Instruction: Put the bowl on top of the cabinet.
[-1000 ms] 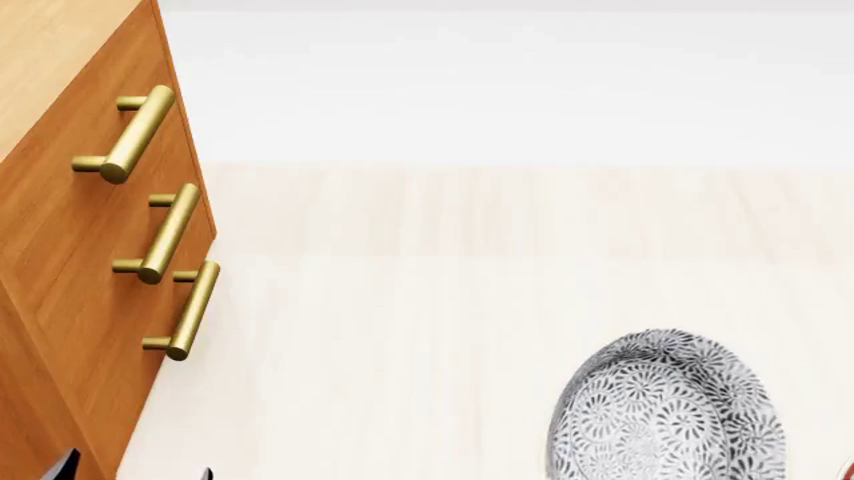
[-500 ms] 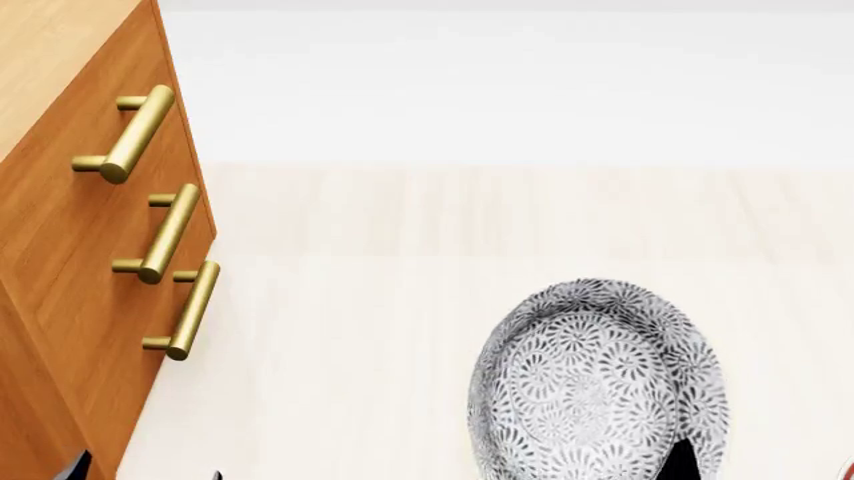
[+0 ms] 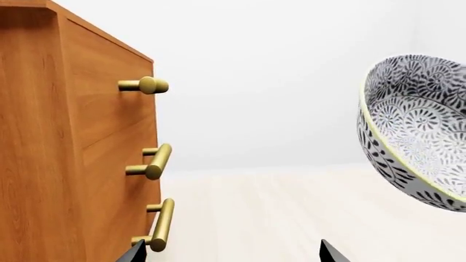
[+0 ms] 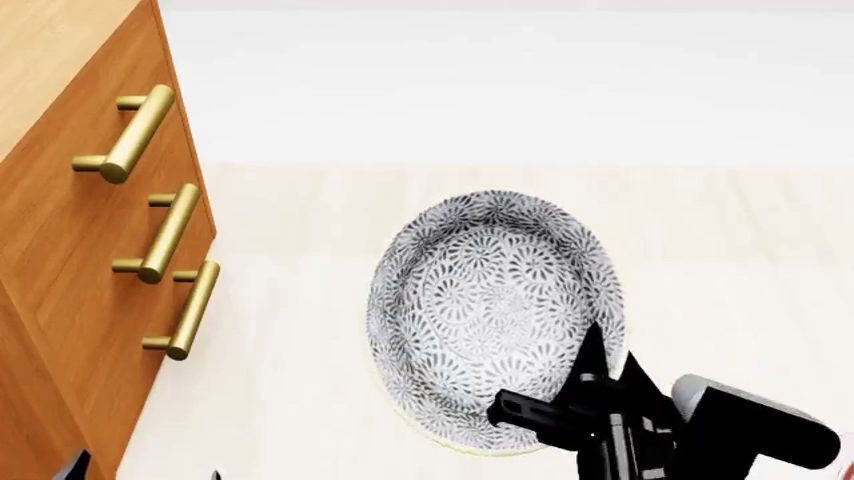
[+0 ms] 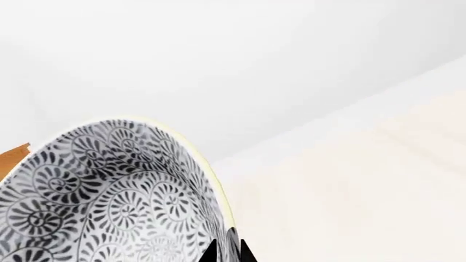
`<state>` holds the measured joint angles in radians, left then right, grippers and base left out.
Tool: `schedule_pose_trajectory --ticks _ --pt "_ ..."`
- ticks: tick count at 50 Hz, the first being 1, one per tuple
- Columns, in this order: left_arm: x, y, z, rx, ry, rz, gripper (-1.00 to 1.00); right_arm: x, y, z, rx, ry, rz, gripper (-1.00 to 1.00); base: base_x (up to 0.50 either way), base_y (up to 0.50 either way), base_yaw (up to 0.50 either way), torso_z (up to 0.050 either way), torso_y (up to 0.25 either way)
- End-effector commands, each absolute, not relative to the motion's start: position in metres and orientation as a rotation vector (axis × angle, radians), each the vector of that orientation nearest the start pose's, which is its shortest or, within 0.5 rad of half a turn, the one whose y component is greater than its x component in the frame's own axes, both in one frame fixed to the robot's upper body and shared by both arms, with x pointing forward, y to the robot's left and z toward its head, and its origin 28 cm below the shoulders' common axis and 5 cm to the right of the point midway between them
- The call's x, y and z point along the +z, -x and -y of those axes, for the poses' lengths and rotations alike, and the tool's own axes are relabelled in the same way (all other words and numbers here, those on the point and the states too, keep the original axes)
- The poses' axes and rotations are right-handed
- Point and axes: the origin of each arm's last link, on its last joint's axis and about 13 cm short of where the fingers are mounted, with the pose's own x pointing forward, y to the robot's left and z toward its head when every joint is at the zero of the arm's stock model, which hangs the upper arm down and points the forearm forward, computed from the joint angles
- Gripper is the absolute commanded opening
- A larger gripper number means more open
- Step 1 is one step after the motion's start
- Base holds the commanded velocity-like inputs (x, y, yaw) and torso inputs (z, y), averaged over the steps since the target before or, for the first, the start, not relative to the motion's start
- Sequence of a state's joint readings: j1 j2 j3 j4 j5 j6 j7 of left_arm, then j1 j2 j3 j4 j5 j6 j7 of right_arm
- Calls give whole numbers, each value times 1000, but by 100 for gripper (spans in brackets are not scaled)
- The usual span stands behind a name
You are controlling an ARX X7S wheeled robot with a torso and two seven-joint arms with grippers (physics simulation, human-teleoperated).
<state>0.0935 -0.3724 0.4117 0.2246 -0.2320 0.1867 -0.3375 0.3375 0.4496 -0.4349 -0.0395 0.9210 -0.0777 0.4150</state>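
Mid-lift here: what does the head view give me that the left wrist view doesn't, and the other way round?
Only the head view shows the black right gripper clamped on the rim of the deep grey-black floral bowl, plus a strip of the cabinet's top face. Only the left wrist view shows the bowl from the side, tilted and clear of the pale floor, and the left gripper's two spread fingertips. Both show the orange-brown wooden cabinet with three brass bar handles, apart from the bowl.

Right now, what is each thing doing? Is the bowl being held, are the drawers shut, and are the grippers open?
Deep round grey-black floral bowl: lifted, tilted, held at its rim.
Orange-brown wooden cabinet: upright, drawers shut, nothing seen on the visible part of its top.
Right gripper: shut on the bowl's rim.
Left gripper: open, holding nothing.
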Motion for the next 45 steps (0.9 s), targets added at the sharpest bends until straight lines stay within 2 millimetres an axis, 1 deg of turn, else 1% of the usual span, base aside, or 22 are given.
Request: schedule_pose_trajectory --ticks 1,4,10,12,14,19,23,28,32,38,45 --pt "39 -173 -199 -130 5 182 100 106 -286 102 51 -286 142 -100 0 0 0 0 0" --pt "39 -173 -199 -129 5 181 100 109 -291 99 42 -240 160 -100 0 0 0 0 0" --pt "39 -173 -199 -132 5 180 100 110 -293 96 5 -154 208 -100 0 0 0 0 2" --pt "39 -173 -199 -133 4 180 100 109 -298 95 0 -135 211 -100 0 0 0 0 0" --pt "39 -173 -199 -131 5 180 100 108 -301 95 24 -141 213 -100 0 0 0 0 0" --pt "39 -174 -198 -135 3 179 100 104 -311 95 17 -126 198 -100 0 0 0 0 0" --pt "41 -177 -197 -148 11 178 100 103 -311 91 51 -117 199 -100 0 0 0 0 0" --pt "51 -184 -190 -205 -20 162 100 112 -308 88 84 -109 227 -100 0 0 0 0 2" --pt "63 -189 -186 -230 -23 181 100 114 -306 87 100 -108 236 -100 0 0 0 0 0" --pt "75 -196 -181 -269 -36 222 100 113 -304 86 116 -108 240 -100 0 0 0 0 0" --pt "87 -200 -177 -296 -19 230 100 112 -303 83 156 -97 260 -100 0 0 0 0 0"
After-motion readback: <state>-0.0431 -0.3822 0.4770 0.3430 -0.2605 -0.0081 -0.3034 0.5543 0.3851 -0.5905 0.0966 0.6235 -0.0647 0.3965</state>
